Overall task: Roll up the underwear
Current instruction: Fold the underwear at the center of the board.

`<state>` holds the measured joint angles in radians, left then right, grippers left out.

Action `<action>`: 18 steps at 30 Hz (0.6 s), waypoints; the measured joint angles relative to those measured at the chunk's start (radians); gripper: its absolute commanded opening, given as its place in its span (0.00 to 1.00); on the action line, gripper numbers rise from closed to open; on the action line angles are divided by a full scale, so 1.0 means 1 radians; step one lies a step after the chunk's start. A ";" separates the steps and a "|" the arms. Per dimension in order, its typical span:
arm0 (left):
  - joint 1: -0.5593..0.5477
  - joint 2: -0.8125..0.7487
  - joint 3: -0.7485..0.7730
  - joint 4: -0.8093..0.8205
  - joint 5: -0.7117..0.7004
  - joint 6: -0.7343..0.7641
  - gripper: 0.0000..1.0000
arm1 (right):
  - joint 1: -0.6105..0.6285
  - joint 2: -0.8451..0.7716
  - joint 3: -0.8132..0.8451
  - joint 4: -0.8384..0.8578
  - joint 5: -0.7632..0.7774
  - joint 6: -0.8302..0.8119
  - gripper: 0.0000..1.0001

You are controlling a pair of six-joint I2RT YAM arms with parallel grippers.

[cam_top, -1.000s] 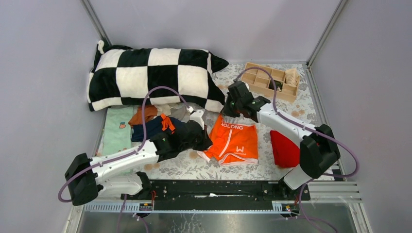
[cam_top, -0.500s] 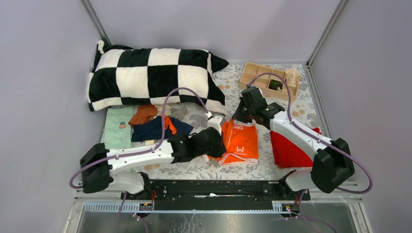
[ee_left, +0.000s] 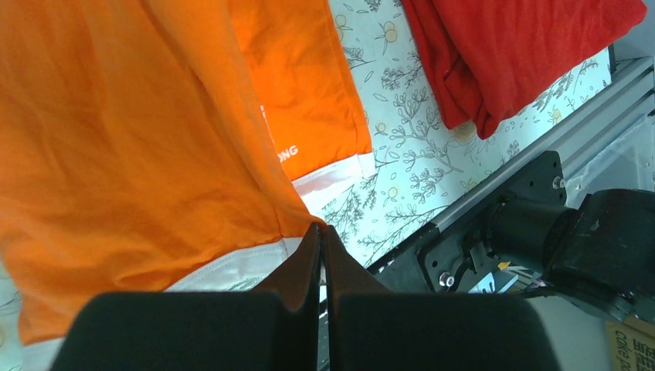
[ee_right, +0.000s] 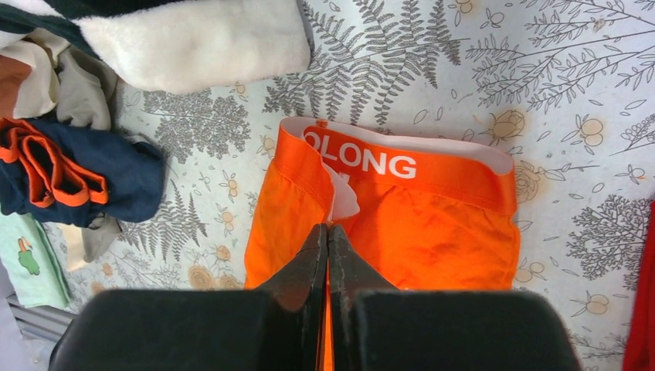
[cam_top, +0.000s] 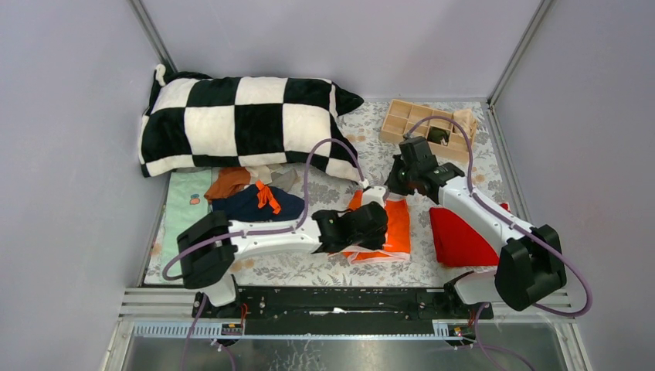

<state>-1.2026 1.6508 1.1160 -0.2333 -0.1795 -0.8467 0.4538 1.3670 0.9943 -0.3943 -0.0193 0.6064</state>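
Swung right since a second ago, dragging left edge of bright orange cloth briefs with white lettering (ee_right: 432, 224) across itself, mid floral surface (ee_right: 463, 77). Clamped on flap: left tool (ee_left: 320, 232), right tool (ee_right: 326, 229). Risk: shallow pinch slipping, fold flopping open.

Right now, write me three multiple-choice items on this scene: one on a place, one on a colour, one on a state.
1. Where does the plain red cloth lie relative to the bright orange cloth briefs?
A) beneath them B) to their left C) to their right
2. What colour is the briefs' waistband lettering?
A) white B) black C) navy
3. How is the left hand?
A) wide open B) shut on the briefs C) shut, clear of all cloth

C: the top view shows red to the briefs' right.
A: the right wrist view shows white letters.
B: its fingers pinch the white-edged hem.
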 measured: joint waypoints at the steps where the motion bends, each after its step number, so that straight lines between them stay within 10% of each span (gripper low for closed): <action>1: 0.000 0.017 0.012 0.003 0.003 0.000 0.00 | -0.007 0.002 0.001 -0.005 -0.003 -0.010 0.00; 18: -0.007 0.097 0.143 0.012 0.055 0.000 0.00 | -0.082 0.001 0.001 -0.057 -0.071 -0.075 0.00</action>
<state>-1.2098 1.7477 1.2591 -0.2211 -0.1249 -0.8463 0.3717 1.3682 0.9955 -0.4511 -0.0902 0.5312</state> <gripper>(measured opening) 0.006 0.019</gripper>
